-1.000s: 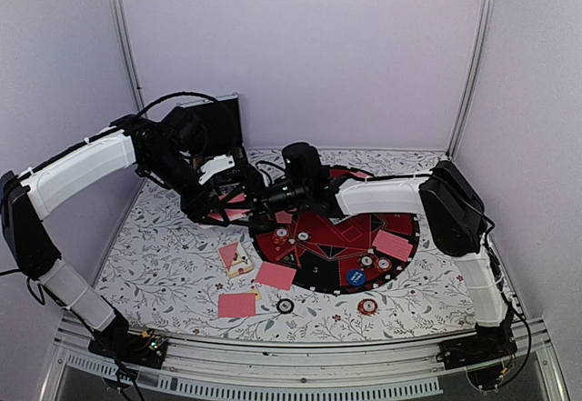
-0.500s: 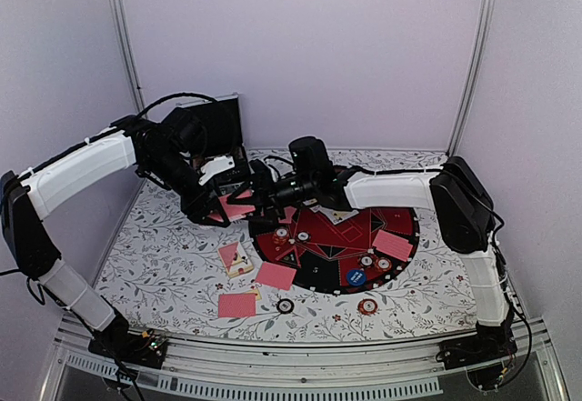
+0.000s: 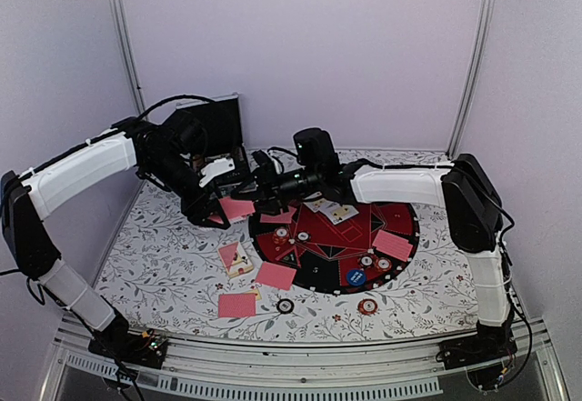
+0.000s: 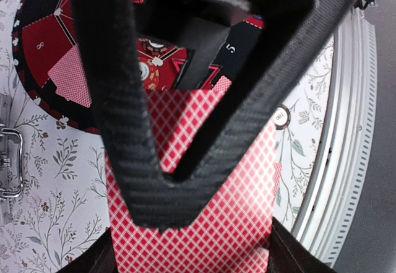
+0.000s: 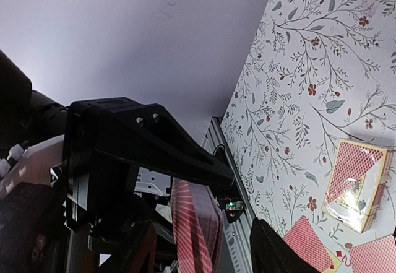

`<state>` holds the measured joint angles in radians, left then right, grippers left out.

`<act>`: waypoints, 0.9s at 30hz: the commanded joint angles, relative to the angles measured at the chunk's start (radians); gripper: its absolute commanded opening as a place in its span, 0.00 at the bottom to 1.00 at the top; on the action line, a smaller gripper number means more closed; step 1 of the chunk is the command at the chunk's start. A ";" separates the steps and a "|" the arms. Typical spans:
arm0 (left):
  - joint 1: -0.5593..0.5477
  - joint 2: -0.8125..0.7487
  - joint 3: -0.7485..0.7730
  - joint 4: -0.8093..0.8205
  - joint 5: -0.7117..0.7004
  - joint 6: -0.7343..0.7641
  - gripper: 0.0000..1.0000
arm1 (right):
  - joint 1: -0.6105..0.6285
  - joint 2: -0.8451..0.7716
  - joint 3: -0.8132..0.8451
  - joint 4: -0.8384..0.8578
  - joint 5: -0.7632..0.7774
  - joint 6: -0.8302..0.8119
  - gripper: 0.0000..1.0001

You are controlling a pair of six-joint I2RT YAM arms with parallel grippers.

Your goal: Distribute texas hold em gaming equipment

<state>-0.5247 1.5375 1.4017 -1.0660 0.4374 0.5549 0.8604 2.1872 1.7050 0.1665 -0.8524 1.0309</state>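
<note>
The pink-red-backed card stack (image 3: 238,207) hangs above the floral desk (image 3: 164,255), just left of the round mat (image 3: 411,237), pinched in the left claw (image 3: 223,210). The right claw (image 3: 257,192) stands spread, its fingers (image 5: 275,254) flanking the stack's edge with gaps showing.

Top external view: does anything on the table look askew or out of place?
Yes. Left of the round mat, a card pack lies tilted, a pink triangle printed on its face. Two cards on the mat's far side seem face up, unlike the face-down others.
</note>
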 commanded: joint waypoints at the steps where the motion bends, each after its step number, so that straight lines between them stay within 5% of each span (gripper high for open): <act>1: 0.009 -0.023 -0.015 0.023 0.017 0.015 0.00 | -0.014 -0.056 -0.023 -0.005 -0.014 -0.009 0.48; 27: 0.015 -0.025 -0.022 0.024 0.011 0.016 0.00 | -0.032 -0.063 -0.044 0.039 -0.098 0.038 0.17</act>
<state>-0.5209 1.5375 1.3865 -1.0595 0.4366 0.5575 0.8375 2.1719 1.6882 0.1551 -0.9176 1.0424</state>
